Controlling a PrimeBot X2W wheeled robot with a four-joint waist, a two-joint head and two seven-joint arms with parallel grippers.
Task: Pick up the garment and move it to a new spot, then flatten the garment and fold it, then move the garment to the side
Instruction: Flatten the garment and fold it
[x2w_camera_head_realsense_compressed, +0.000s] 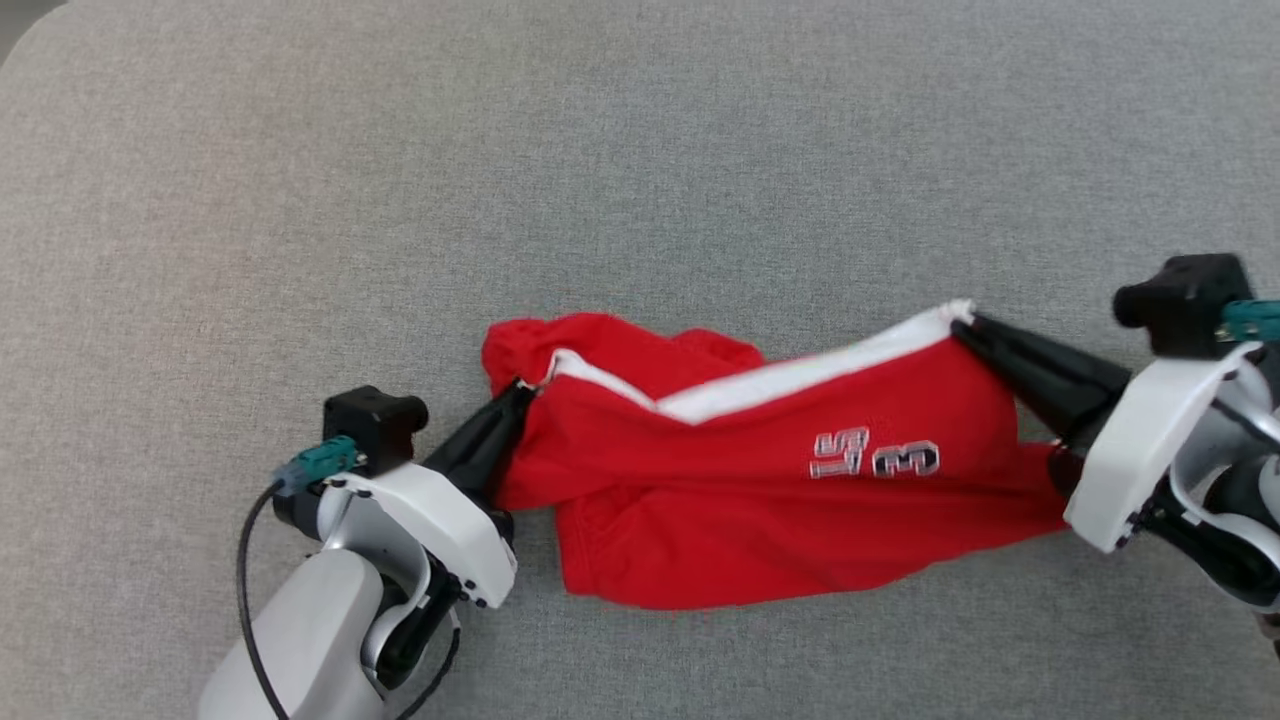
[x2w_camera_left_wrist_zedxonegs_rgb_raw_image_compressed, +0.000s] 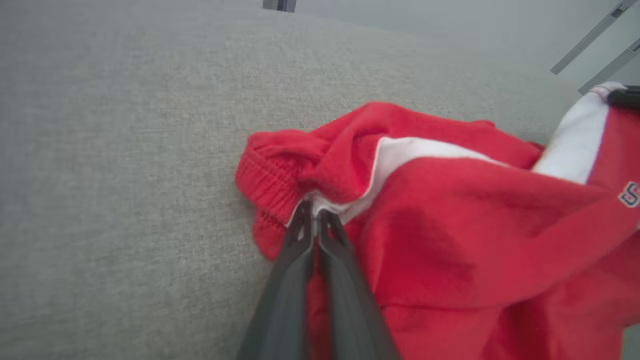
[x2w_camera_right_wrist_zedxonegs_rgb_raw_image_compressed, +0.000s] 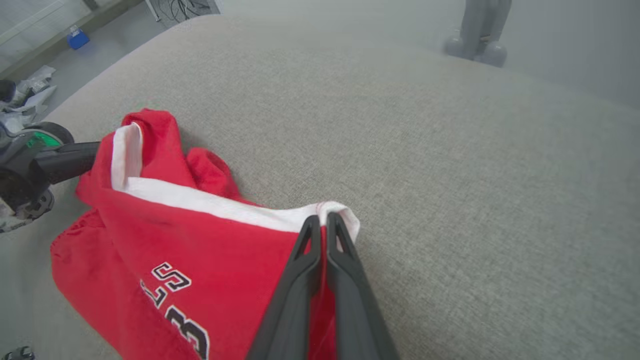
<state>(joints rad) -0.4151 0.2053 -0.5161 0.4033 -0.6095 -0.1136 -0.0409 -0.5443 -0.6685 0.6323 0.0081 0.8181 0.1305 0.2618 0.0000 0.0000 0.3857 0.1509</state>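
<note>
Both arms reach inward toward each other, the left gripper (x2w_camera_head_realsense_compressed: 522, 388) and right gripper (x2w_camera_head_realsense_compressed: 968, 326) each pinched closed on the garment (x2w_camera_head_realsense_compressed: 760, 480), apparently at its white trim.

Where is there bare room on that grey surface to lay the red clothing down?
The grey surface lies bare beyond the red garment and left of it. Crowded nearer, where left gripper and right gripper pinch its ends.

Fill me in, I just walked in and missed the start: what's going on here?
The robot holds a red garment on a grey fabric surface. Its left gripper is shut on the bunched end, its right gripper on the white-trimmed corner. It lies crumpled between them, not yet flattened or folded.
</note>
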